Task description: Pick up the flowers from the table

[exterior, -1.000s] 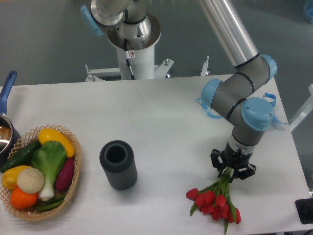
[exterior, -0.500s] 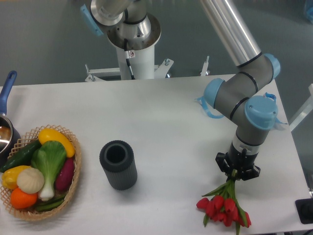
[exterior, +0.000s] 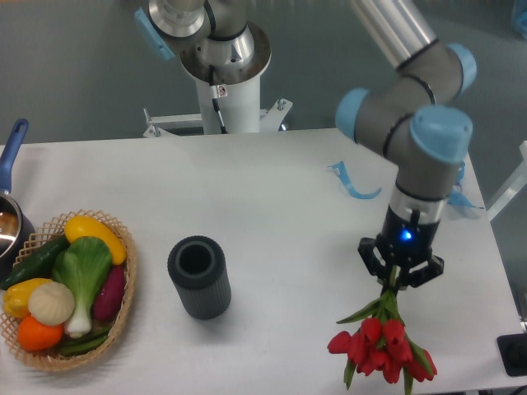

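We are gripping the flowers by the stems, fingers closed on them, blooms hanging just below over the counter. We are aiming to raise straight, quickly, keeping the squeeze firm so the stems aren't slipping.

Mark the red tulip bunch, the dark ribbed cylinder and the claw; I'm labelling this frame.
red tulip bunch (exterior: 380, 350), fixed camera, red blooms
dark ribbed cylinder (exterior: 200, 284), fixed camera, side wall
claw (exterior: 399, 276), fixed camera, between fingertips
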Robot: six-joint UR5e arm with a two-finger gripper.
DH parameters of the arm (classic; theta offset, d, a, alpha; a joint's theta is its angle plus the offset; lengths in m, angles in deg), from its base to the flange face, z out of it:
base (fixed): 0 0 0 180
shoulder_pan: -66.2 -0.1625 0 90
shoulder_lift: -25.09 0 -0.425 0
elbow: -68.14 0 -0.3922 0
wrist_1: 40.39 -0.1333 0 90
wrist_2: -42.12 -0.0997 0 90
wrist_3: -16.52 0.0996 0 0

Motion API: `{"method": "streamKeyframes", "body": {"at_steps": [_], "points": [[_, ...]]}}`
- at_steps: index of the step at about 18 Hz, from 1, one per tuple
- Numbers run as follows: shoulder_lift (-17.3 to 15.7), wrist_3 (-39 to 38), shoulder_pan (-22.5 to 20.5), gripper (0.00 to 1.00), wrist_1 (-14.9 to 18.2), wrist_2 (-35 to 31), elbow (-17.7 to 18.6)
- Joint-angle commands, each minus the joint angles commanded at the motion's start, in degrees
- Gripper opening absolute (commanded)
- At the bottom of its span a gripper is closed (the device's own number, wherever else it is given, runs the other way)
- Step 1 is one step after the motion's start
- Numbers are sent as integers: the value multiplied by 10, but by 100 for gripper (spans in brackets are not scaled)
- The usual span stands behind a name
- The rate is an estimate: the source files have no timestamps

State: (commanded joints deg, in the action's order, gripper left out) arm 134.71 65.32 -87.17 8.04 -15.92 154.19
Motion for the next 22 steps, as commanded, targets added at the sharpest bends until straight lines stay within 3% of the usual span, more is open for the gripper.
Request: {"method": "streamKeyframes", "body": {"at_steps": [4,9,22], "points": [[-40,-27,-3,10,-4,104,18],[-96,-25,-27,10,-4,161,63],[-105,-21,-41,10,-8,188,69]]}}
